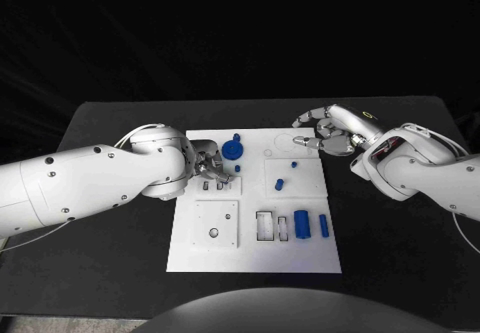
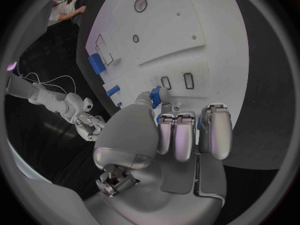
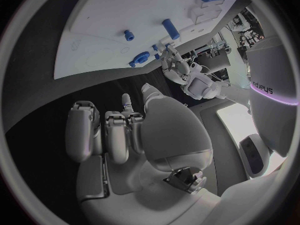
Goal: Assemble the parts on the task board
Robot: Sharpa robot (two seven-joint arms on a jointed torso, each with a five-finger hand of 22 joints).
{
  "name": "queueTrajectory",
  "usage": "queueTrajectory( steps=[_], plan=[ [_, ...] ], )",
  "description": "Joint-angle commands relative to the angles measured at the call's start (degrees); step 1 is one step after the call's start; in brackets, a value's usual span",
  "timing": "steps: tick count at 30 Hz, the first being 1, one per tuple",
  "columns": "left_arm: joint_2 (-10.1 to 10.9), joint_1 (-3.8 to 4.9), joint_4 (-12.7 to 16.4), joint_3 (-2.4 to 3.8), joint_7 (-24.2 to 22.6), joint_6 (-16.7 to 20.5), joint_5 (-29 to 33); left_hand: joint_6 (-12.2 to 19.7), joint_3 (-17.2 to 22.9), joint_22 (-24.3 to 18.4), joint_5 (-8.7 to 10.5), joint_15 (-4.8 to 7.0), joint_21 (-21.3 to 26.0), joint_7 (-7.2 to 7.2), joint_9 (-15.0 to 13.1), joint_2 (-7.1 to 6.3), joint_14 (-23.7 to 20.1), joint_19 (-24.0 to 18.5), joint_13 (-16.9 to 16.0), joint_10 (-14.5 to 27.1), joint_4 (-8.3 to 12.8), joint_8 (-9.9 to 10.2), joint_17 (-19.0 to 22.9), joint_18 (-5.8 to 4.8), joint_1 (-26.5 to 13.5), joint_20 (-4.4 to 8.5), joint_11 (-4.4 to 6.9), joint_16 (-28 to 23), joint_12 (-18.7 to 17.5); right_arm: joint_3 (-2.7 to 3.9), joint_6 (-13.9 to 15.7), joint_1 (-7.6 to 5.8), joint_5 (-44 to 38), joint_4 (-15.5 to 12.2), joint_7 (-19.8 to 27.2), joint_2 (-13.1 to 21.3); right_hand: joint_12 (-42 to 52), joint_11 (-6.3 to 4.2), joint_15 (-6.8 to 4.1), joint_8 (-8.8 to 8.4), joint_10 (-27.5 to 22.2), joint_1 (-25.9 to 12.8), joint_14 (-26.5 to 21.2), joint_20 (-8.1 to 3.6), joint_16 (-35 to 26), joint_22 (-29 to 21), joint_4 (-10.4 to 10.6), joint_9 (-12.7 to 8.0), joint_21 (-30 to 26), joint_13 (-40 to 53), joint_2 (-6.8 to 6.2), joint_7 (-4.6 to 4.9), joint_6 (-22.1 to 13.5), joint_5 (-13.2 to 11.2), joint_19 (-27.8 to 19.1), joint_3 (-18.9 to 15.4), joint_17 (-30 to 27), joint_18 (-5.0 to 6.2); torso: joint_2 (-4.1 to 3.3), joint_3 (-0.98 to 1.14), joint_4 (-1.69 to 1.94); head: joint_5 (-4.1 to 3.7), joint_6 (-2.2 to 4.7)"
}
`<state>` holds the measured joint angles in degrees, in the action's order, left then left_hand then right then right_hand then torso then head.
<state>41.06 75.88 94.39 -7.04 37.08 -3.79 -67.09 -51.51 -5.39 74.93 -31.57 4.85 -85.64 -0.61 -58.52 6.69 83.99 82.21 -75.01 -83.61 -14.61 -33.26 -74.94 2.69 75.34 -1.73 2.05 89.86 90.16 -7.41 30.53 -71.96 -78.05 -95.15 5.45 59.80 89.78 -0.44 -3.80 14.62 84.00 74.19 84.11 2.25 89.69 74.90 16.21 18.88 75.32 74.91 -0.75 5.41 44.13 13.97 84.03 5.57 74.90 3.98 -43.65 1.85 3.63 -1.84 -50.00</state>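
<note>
A Sharpa robot works over the white task board (image 1: 254,246) on a black table (image 1: 120,125), its left hand (image 1: 208,168) low over the board's left side beside two small dark slots (image 1: 212,185). In the left wrist view a small blue part (image 2: 155,96) sits at the fingertips (image 2: 164,119) of that hand, just beside the slots, and appears to be pinched between thumb and finger; the grip looks shallow, so the likeliest trouble is the piece twisting or slipping free as it is pressed toward a slot, or jamming on the rim if it meets the opening tilted. The left arm reaches in with the palm turned down and the other fingers curled close together. The right hand (image 1: 325,132) hovers over the board's far right corner, fingers curled in toward the thumb with nothing visible between them; a careless sweep from there could knock the loose pieces nearby. Those include a round blue disc (image 1: 232,150) near the far edge, two small blue pegs (image 1: 279,184) on the raised plate at mid-board, and a blue cylinder (image 1: 301,224) and a slimmer blue bar (image 1: 324,225) lying near the front, beside a pale rectangular recess (image 1: 265,225).
</note>
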Motion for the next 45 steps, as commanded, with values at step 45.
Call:
queueTrajectory(
  steps=[45],
  plan=[
    [4.7,-2.09,4.0,-1.32,0.7,7.9,3.5,-4.8,12.7,8.2,-0.61,0.85,0.3,0.57,-2.3,-4.86,6.0,0.6,-15.0,-6.4,-1.5,4.2,-15.1,-0.5,-2.7,0.88,1.41,0.1,-0.2,-0.01,-2.9,0.13,-0.1,-0.3,-2.0,0.1,0.2,0.53,0.4,-0.31,6.0,1.1,5.8,0.65,0.1,10.4,-0.2,-1.2,-2.0,15.1,0.84,-0.02,1.0,3.6,-0.4,1.1,14.9,-0.42,0.09,-0.11,-0.09,1.9,0.0]
  ],
)
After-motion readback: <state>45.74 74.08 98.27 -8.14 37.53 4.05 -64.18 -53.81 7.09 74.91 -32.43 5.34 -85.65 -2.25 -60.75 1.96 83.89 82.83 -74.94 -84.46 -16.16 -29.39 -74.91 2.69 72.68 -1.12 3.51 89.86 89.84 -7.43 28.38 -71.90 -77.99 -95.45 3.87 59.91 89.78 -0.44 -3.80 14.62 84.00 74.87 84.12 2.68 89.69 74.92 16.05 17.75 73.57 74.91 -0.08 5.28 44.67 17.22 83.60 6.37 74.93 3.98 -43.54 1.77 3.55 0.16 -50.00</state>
